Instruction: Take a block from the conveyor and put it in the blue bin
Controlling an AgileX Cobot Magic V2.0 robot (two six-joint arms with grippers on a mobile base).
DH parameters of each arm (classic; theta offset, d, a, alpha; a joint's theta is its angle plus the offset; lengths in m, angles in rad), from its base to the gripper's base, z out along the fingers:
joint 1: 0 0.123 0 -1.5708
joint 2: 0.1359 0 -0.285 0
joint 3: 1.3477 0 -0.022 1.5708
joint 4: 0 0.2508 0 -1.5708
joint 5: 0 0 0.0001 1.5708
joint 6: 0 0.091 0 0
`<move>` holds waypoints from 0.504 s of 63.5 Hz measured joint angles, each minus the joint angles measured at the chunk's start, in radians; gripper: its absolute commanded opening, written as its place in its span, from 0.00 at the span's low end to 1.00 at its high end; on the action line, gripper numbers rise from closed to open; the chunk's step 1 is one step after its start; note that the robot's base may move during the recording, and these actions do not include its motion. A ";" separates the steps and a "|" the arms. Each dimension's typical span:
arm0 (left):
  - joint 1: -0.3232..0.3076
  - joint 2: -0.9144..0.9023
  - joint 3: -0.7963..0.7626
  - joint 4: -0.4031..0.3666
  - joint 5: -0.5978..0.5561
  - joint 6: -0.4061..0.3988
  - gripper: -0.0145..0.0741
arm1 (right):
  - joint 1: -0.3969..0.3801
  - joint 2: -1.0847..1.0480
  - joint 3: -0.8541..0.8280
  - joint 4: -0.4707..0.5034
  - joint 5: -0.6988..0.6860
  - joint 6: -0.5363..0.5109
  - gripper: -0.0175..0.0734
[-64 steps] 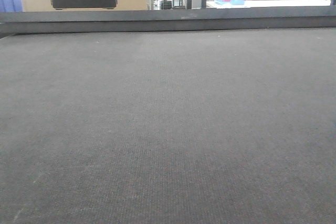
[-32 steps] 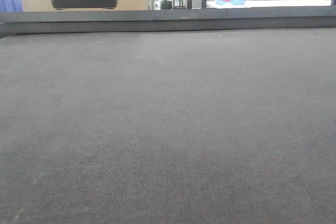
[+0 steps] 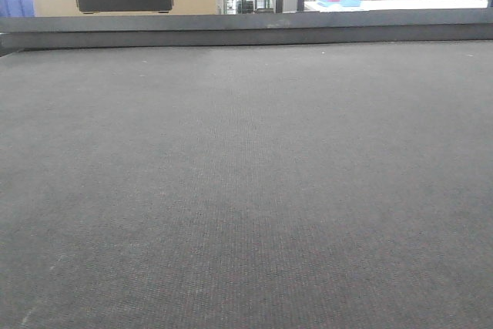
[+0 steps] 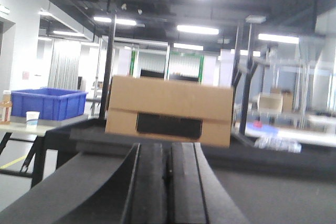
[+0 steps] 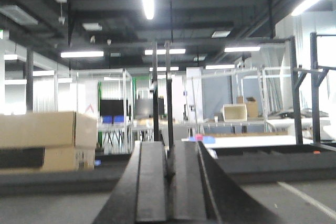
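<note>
The block is seen nowhere on the conveyor (image 3: 246,190) (only bare belt shows), so its bearing cannot be judged. The left gripper (image 4: 168,182) and right gripper (image 5: 169,187) are pressed together, empty. The blue bin (image 4: 48,103) lies left of the left gripper.

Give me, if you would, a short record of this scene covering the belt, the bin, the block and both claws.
Conveyor: dark grey belt, no block visible on it
Blue bin: on a side table, left of the cardboard box
Cardboard box: beyond the belt's far rail
Left claw: shut, holding nothing
Right claw: shut, holding nothing
</note>
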 measured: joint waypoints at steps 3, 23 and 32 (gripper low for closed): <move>0.000 -0.002 -0.032 -0.019 0.000 0.000 0.04 | 0.000 0.000 -0.029 0.007 -0.007 0.000 0.01; 0.000 0.167 -0.361 -0.042 0.139 0.000 0.04 | 0.000 0.121 -0.338 0.016 0.059 -0.052 0.01; 0.000 0.320 -0.588 -0.016 0.356 0.000 0.04 | 0.000 0.258 -0.510 0.018 0.232 -0.056 0.01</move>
